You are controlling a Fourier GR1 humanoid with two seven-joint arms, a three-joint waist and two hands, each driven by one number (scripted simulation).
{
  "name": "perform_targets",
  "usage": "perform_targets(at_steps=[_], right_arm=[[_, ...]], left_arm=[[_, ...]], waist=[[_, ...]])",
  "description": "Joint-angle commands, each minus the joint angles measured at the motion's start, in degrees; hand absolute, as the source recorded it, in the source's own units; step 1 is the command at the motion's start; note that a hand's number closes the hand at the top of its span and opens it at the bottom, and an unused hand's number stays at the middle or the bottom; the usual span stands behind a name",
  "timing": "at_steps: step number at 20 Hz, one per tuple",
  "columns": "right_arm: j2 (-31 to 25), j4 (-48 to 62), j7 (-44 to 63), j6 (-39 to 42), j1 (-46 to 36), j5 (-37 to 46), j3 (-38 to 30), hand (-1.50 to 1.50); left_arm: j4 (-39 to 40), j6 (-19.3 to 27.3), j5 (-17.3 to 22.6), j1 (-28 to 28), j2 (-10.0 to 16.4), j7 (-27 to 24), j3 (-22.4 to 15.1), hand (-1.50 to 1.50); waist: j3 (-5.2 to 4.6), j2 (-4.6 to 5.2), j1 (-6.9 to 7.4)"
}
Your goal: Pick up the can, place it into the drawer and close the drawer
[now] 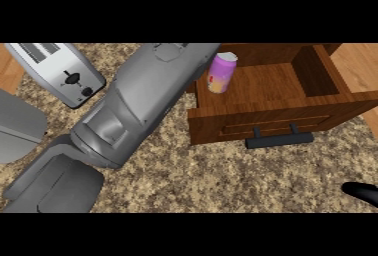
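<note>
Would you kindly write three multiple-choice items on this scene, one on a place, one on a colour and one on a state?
1. Where is the can relative to the drawer?
A. Outside, in front of it
B. Inside, near its left wall
C. Inside, against its right wall

2. What colour is the can's cap?
A. White
B. Green
C. Black

3. What state is the drawer in?
A. Shut
B. Upside down
C. Open

Answers: 1 B, the can stands on the wooden floor at the left; 2 A, the cap is white above a purple body; 3 C, the inside is exposed behind the dark handle.
</note>
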Motion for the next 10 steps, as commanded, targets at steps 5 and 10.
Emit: perform_targets(at_steps=[5,10], right_arm=[[-3.97,1.28,-5.28,2.92,-2.44,7.66,3.94,-1.50],[-7.43,6.13,-8.05,3.17,-6.55,18.12,8.68,-1.50]], left_arm=[[1.28,1.17,3.92,-0.76,0.00,-1.84,0.61,-1.50],[-0.18,2.23,6.59,0.68,0.00,-4.97,1.21,-1.50]], waist=[[0.01,0.36,-0.01],[-0.07,0.48,1.01]])
